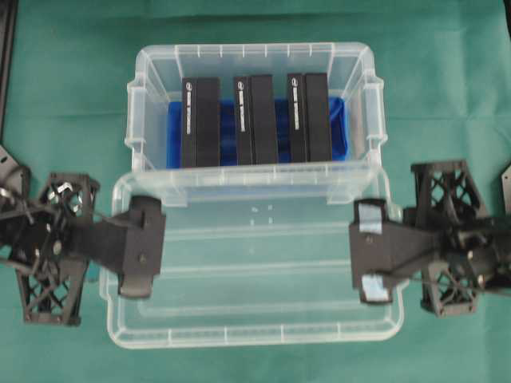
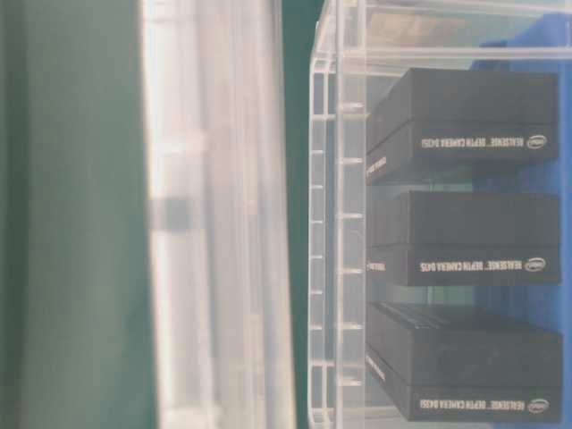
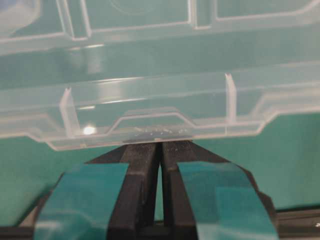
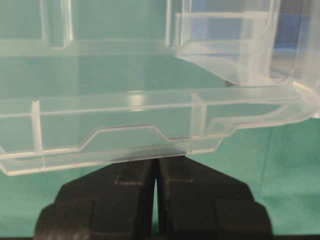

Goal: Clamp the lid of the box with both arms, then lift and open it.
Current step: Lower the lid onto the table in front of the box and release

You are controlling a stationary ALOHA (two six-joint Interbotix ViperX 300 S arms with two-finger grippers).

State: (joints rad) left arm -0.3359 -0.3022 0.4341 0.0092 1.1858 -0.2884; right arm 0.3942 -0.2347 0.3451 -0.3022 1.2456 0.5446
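Lid [image 1: 255, 263]: clear, shallow rectangular panel with rounded corners and lengthwise ribs. Held up level in the air by both grippers, across the 6 o'clock half of the overhead view, its far long edge overlapping the near rim of the box. Both wrist views show its ribbed side edge with a small central tab directly above the jaws.

Box [image 1: 255, 60]: deep clear tub with thick rim, at 12 o'clock from the lid, uncovered. Blue bottom visible. Holds three black blocks [image 1: 254, 120] standing side by side; the table-level view shows white lettering along their edges.

Left gripper [image 1: 142, 249]: black, at the 9 o'clock short edge of the lid. In the left wrist view its fingers [image 3: 142, 165], faced with teal tape [image 3: 82, 200], stand nearly together with only a thin slit between, their tips meeting the lid's side tab. Jaws closed on the lid edge.

Right gripper [image 1: 374, 254]: black, pale tape patches on its upper face, at the 3 o'clock short edge of the lid. In the right wrist view its jaws are pressed almost together beneath the tab, gripping the lid edge.

Worktop [image 1: 72, 64]: covered in green cloth, carrying the box.

Table-level view: the lid shows only as a blurred pale band at 9 o'clock of the box wall.
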